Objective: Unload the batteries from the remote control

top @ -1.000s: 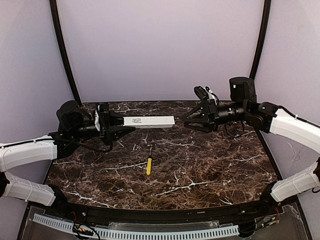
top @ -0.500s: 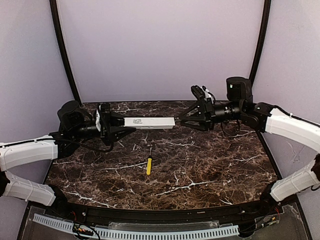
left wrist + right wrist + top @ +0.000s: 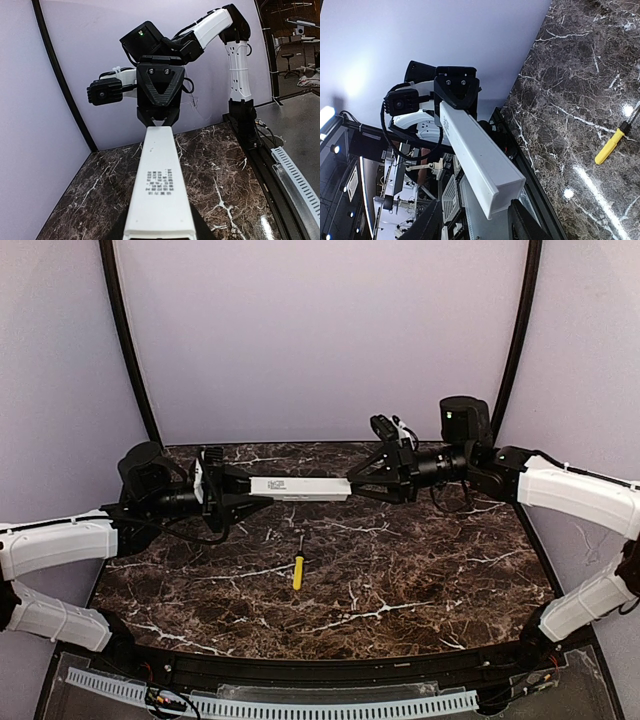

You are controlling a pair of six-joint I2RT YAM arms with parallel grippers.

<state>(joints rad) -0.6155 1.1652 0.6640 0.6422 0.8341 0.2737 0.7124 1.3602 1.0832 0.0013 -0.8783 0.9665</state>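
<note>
left fingers (image 3: 248,502) pinch remote (image 3: 300,487) | right fingers (image 3: 431,222) spread astride its free end | advice: centre end between them, clamp squarely

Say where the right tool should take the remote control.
At the free end of the remote control, approached endwise from the right. The left tool clamps the other end, holding the bar level, and the open right tool straddles that free end.

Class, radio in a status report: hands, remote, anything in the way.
Left hand shut on remote control, held level above table. Right hand open, straddling its free end. No batteries visible. Screwdriver on table, out of the way.
</note>
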